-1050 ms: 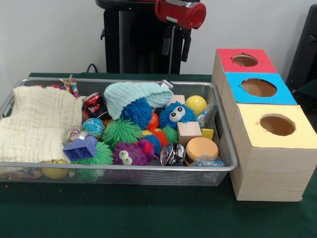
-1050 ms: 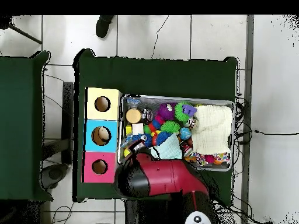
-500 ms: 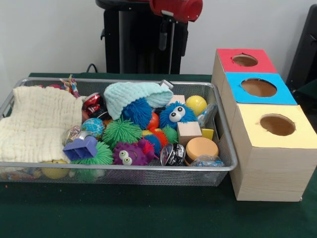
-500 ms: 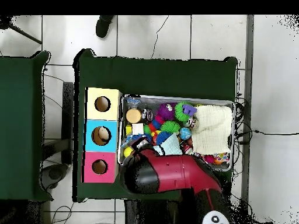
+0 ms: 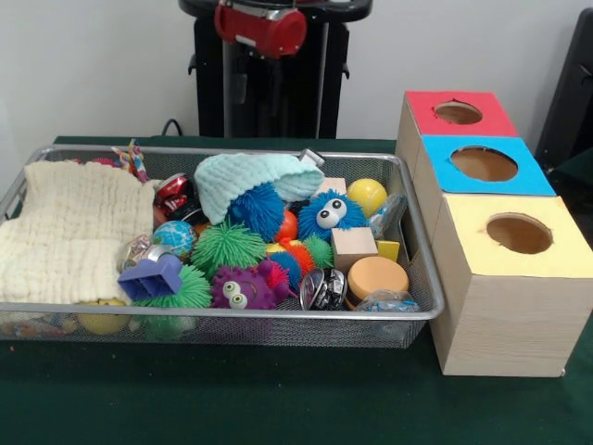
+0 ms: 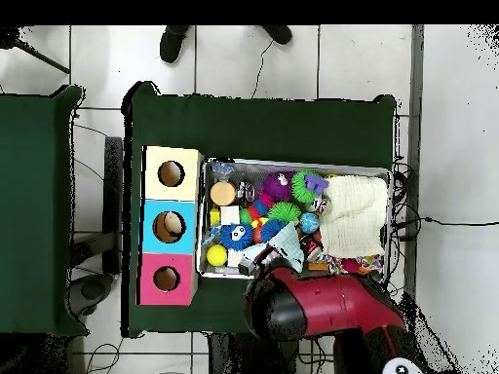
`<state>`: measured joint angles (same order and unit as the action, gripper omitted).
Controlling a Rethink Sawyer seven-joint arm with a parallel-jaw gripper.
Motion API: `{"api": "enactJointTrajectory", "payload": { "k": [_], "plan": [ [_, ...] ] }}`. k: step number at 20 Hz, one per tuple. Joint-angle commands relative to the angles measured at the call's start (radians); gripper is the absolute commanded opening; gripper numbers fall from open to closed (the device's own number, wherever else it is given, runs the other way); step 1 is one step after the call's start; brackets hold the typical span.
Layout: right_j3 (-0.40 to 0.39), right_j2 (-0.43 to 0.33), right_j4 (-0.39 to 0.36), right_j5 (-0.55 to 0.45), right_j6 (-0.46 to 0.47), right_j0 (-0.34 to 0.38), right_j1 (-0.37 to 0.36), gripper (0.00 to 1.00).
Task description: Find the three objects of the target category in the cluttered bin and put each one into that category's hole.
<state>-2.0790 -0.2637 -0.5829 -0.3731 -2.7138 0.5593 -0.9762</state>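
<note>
The wire bin (image 5: 278,318) is full of toys. Among them are a blue fuzzy ball with eyes (image 5: 326,213), a purple fuzzy one with eyes (image 5: 239,289), a green spiky ball (image 5: 225,246), a yellow ball (image 5: 367,196), a wooden cube (image 5: 353,247) and an orange disc (image 5: 376,276). To the right stand three boxes with holes: a red top (image 5: 491,120), a blue top (image 5: 533,176) and a yellow top (image 5: 565,246). My gripper (image 5: 260,79) hangs high behind the bin's far rim, dark against the pedestal. In the overhead view the red arm (image 6: 326,307) hides it.
A mint knit hat (image 5: 246,178) lies over toys at the bin's back. A cream cloth (image 5: 74,232) fills the bin's left end, with a purple block (image 5: 151,276) beside it. Something tan shows inside the blue box's hole (image 6: 172,226). Shoes of a person (image 6: 175,39) show beyond the table.
The arm has swung sideways above the bin's far rim, leftward in the front view and away from the boxes. Nothing in the bin has moved.
</note>
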Motion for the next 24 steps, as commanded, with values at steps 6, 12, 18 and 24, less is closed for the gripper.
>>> {"api": "enactJointTrajectory", "payload": {
  "k": [6, 12, 18, 24],
  "plan": [
    [-0.035, -0.132, -0.194, 0.037, 0.237, 0.128, 0.087, 1.00],
    [-0.062, -0.216, -0.153, -0.017, 0.269, 0.211, 0.062, 1.00],
    [-0.092, -0.227, -0.111, -0.052, 0.174, 0.127, 0.013, 1.00],
    [-0.041, -0.208, -0.013, -0.158, 0.094, 0.005, -0.005, 1.00]
  ]
}}
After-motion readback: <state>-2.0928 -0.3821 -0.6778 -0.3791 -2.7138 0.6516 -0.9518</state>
